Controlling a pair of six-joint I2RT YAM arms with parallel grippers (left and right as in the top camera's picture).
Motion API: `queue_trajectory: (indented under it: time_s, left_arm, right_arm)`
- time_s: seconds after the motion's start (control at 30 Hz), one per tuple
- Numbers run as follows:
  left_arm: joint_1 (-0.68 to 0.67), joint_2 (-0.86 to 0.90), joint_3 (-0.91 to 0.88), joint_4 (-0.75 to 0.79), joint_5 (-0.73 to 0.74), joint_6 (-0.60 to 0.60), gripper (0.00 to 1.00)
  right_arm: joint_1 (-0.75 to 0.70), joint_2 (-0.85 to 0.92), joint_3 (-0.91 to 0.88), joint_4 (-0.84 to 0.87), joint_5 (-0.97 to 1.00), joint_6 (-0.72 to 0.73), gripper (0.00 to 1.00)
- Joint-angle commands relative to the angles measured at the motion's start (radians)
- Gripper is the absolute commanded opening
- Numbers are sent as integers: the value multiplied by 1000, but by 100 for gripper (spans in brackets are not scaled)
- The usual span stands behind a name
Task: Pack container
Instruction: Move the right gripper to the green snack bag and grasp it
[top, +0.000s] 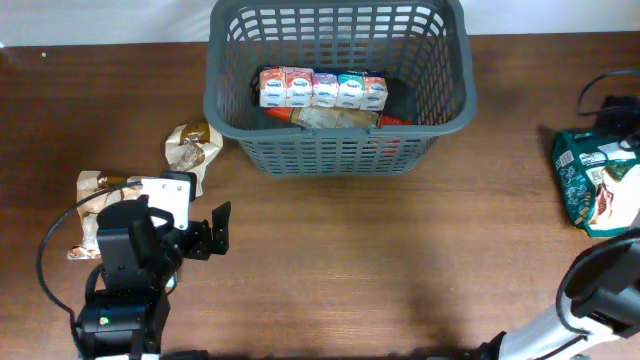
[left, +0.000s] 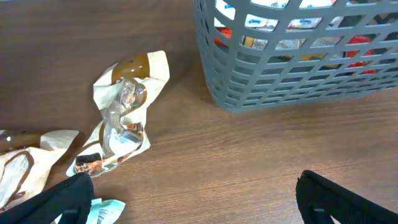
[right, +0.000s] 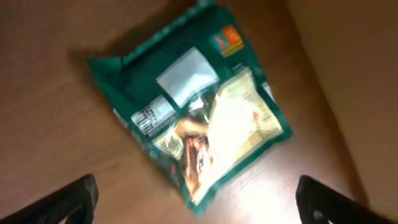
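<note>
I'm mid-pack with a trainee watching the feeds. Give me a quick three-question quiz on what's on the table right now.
1. True or false: the green packet lies inside the basket.
2. How many small cartons stand in a row in the basket?
3. The left gripper is: A) shut on a snack, B) open and holding nothing, C) down inside the basket.

Key: 1 false, it lies on the table by the right arm. 2 five. 3 B.
</note>
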Motion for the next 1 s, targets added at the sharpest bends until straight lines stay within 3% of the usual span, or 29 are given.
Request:
queue_trajectory:
  time_s: [0.0, 0.43, 0.97]
  left_arm:
    - [1, 1, 8, -3, -7, 19, 99]
    - [1, 2, 8, -56, -7, 19, 99]
    - [1, 2, 8, -63, -7, 19, 99]
  right_arm:
    - [-1, 7, -106, 76, -100, -175, 99]
    - [-2, 7, -437, 397, -120, -389, 99]
    - [-5, 18, -494, 507, -53, -464, 99]
